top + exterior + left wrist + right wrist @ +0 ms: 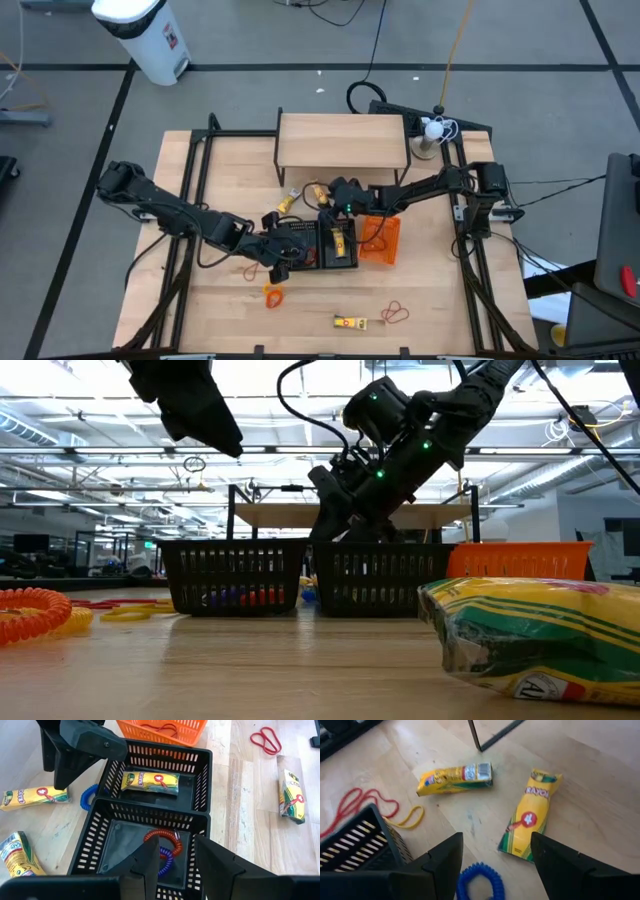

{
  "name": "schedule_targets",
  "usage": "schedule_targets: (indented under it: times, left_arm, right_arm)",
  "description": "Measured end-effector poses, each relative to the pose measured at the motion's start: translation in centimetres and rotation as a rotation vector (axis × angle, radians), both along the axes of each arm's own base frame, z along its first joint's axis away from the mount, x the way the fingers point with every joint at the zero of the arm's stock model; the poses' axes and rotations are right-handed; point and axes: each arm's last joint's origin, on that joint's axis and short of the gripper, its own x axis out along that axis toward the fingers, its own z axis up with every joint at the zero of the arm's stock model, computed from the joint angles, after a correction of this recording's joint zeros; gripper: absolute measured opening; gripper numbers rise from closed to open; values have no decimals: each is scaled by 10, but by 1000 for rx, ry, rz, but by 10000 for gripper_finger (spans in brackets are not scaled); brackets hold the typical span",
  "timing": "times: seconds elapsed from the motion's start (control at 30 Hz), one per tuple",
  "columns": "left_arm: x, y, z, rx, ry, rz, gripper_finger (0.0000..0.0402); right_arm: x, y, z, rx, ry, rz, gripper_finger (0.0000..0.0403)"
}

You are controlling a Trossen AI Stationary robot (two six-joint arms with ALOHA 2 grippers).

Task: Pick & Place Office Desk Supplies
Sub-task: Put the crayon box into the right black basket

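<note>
My left gripper (pixel 175 862) (pixel 280 255) hangs open above the nearer black basket (pixel 95 865), which holds a red coil (pixel 161 836) and a purple-blue coil (pixel 166 860). The second black basket (pixel 202 780) holds one yellow crayon pack (pixel 150 782). My right gripper (pixel 497 845) (pixel 332 195) is open above the table by the far side of the baskets, over a blue coil (pixel 479 881). Two crayon packs (pixel 455 778) (pixel 530 817) lie flat on the wood ahead of it. An orange basket (pixel 380 240) holds red bands.
A wooden shelf on a black frame (pixel 343 140) stands behind the baskets. On the near table lie an orange coil (pixel 273 295), a crayon pack (pixel 350 322), red bands (pixel 397 313) and a red band (pixel 250 270). A yellow band (pixel 410 817) and a red band (pixel 355 802) lie near the basket.
</note>
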Motion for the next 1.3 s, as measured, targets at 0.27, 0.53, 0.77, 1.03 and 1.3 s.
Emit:
schedule_targets:
  times: [0.27, 0.53, 0.77, 1.03, 1.3]
  left_arm:
    - [0, 0, 0, 4, 0, -4, 122]
    - [0, 0, 0, 4, 0, -3, 122]
    - [1, 1, 0, 4, -2, 1, 122]
    - [1, 3, 0, 2, -2, 10, 122]
    - [1, 3, 0, 2, -1, 10, 122]
  right_arm:
    - [0, 3, 0, 18, -1, 35, 221]
    - [3, 4, 3, 28, -16, 83, 221]
    - [6, 4, 7, 25, -25, 114, 221]
    - [6, 5, 7, 12, -21, 128, 221]
    - [-1, 8, 31, 9, -47, 197, 221]
